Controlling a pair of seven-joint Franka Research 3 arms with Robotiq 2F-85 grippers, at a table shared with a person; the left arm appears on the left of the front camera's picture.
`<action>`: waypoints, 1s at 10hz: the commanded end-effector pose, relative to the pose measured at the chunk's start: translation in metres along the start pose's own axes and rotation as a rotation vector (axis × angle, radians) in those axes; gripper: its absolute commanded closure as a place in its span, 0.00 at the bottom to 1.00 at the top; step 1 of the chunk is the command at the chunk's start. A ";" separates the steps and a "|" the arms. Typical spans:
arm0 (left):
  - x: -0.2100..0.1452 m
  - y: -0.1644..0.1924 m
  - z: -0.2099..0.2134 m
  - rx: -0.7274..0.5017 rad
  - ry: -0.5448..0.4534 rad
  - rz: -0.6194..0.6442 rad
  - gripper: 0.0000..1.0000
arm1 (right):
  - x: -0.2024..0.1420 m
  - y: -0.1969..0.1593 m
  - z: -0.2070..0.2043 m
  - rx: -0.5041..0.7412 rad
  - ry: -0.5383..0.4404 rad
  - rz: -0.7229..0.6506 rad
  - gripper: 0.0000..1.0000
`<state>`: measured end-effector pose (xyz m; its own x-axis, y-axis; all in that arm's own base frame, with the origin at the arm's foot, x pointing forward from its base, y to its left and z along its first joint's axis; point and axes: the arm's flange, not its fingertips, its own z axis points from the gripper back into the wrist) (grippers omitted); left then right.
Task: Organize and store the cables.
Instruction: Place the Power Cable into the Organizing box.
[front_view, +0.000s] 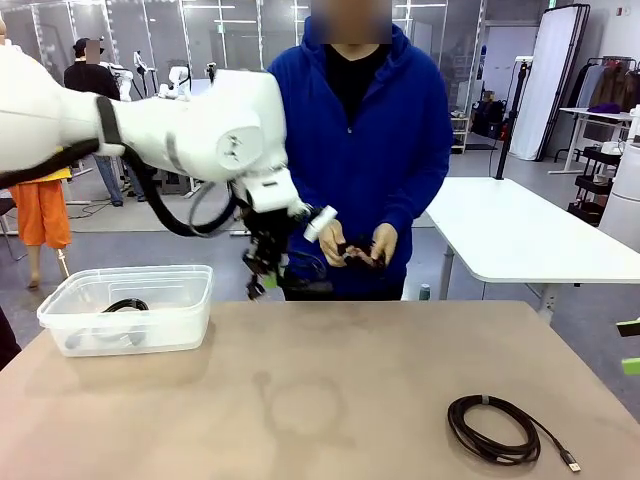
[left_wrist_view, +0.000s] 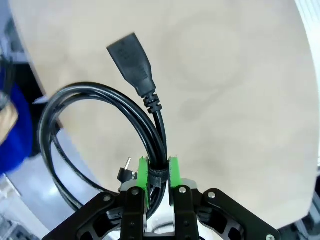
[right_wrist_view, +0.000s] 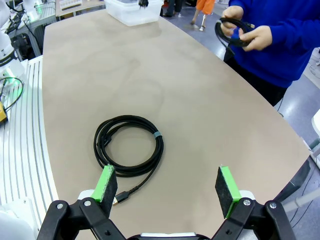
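Closest to us, our left gripper (left_wrist_view: 159, 172) is clamping a cable (left_wrist_view: 132, 62), seemingly limp and light, at its tie (left_wrist_view: 158, 178), bottom centre; our right gripper (right_wrist_view: 166, 182) is hanging open over another coil (right_wrist_view: 130, 120), centre-left, probably best pinched at its band (right_wrist_view: 157, 135).

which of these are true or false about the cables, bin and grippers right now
1. The left gripper is shut on a tied cable. True.
2. The right gripper grips the loose cable. False: it is open, and that cable lies free.
3. The clear bin holds nothing. False: a black cable lies in it.
4. The person holds another cable in both hands. True.
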<state>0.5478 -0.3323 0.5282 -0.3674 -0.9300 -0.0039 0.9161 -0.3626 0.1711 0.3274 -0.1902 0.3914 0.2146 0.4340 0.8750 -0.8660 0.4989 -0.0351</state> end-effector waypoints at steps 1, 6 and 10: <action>-0.055 -0.026 0.025 0.136 -0.004 0.111 0.81 | 0.002 0.002 0.001 0.005 0.007 -0.012 0.00; -0.182 -0.070 0.033 0.218 0.071 0.517 0.81 | 0.002 0.002 0.001 0.005 0.007 -0.012 0.00; -0.242 -0.108 -0.019 0.155 0.093 0.811 0.81 | 0.002 0.002 0.001 0.005 0.007 -0.012 0.00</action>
<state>0.5449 -0.0686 0.5001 0.3680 -0.9269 0.0737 0.8857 0.3735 0.2756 0.3274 -0.1900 0.3914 0.2145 0.4342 0.8749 -0.8662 0.4984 -0.0349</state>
